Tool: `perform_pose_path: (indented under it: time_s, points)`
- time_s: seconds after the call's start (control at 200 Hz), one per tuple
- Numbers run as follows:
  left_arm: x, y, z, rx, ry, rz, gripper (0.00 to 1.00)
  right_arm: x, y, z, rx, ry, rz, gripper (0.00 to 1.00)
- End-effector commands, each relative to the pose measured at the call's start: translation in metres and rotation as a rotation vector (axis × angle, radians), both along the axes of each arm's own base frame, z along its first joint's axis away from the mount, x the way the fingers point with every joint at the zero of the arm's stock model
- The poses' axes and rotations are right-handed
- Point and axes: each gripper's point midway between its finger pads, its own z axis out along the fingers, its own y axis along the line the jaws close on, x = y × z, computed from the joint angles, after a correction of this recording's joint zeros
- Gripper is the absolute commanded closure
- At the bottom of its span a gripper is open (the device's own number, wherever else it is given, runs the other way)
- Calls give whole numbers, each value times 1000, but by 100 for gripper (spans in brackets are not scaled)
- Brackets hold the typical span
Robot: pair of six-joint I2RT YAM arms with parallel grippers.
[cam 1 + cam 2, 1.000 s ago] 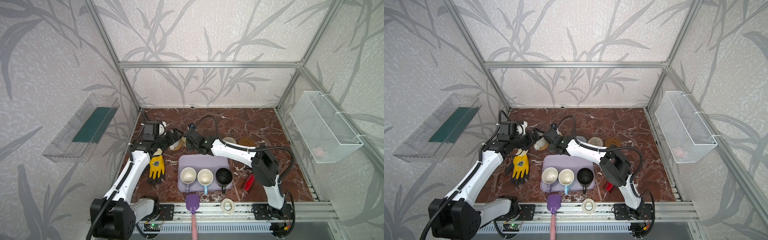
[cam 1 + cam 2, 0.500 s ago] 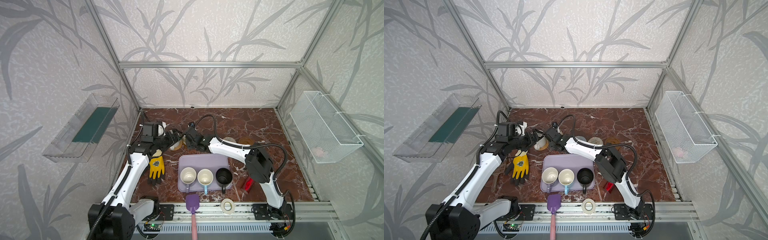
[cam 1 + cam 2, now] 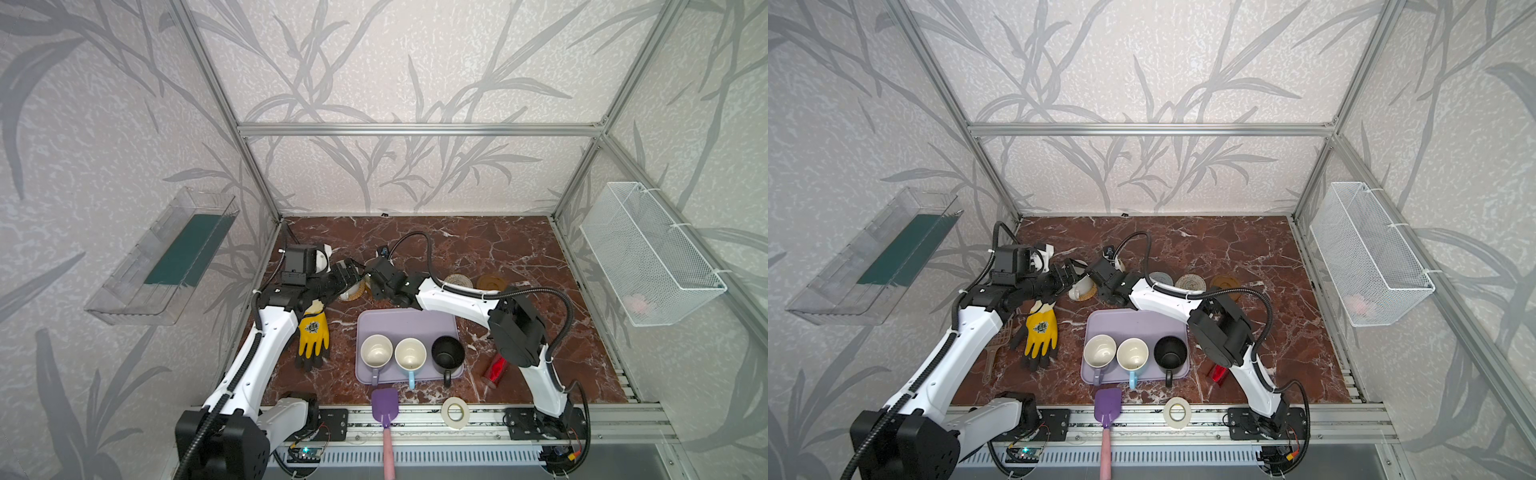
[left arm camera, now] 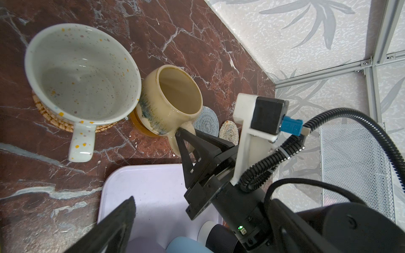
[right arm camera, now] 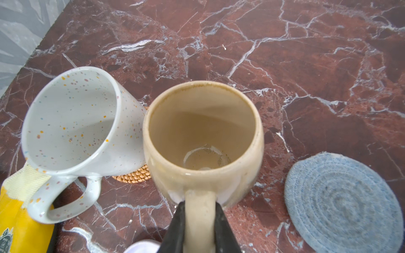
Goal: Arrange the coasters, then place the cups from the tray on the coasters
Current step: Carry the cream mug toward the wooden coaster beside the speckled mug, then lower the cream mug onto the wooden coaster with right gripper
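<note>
My right gripper [image 5: 200,223] is shut on the handle of the cream-yellow cup [image 5: 202,135]. That cup is upright over an amber-brown coaster [image 4: 140,127]; I cannot tell whether it rests on it. Beside it the white speckled cup [image 5: 72,118] stands on the orange rattan coaster [image 5: 133,175]. My left gripper [image 3: 351,272] is open by the white cup, one finger [image 4: 114,230] over the lilac tray [image 3: 399,324]. The lilac [image 3: 376,351], light blue [image 3: 410,353] and black [image 3: 447,353] cups stand on the tray. The grey-blue [image 5: 344,203], beige [image 3: 458,281] and second amber [image 3: 492,282] coasters lie bare in a row.
A yellow and black glove [image 3: 312,338] lies left of the tray. A purple spatula [image 3: 384,409] and a white tape ring [image 3: 456,411] sit at the front edge, a red object [image 3: 496,368] right of the tray. A wire basket [image 3: 648,253] hangs on the right wall.
My right arm has carried the cream-yellow cup a little to the left, closer to the white cup. The left arm has barely moved and stays open.
</note>
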Motion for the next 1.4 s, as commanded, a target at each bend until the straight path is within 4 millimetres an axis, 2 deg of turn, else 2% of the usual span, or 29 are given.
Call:
perform_pose_path:
  time_s: [0.0, 0.105, 0.25, 0.59, 0.75, 0.885, 1.02, 1.185, 1.395]
  points:
    - [-4, 2, 2, 7, -15, 2, 3, -5, -4, 10, 3, -35, -21, 100]
    - [-4, 2, 0, 8, -14, 6, 3, -16, -9, -1, -2, 1, -23, 100]
    - [-4, 2, -2, 2, -12, 5, 3, -24, -19, -5, -21, 8, -32, 100]
    - [-4, 2, -7, 2, -7, 10, 3, -37, -23, -16, -20, 53, -1, 100]
    - [-3, 2, -7, 0, -7, 9, 3, -37, -12, -13, -2, 63, 35, 87]
    - [-3, 2, -9, 3, -6, 6, 3, -36, -7, -12, -3, 66, 47, 85]
    - [-3, 2, -11, 4, -1, 5, 3, -39, -5, -10, 7, 83, 56, 69]
    - [-2, 3, -11, 11, -5, 11, 3, -36, -8, -10, -12, 70, 44, 65]
    - [-2, 3, -9, 8, -13, 7, 3, -31, -7, -1, -50, 67, 51, 66]
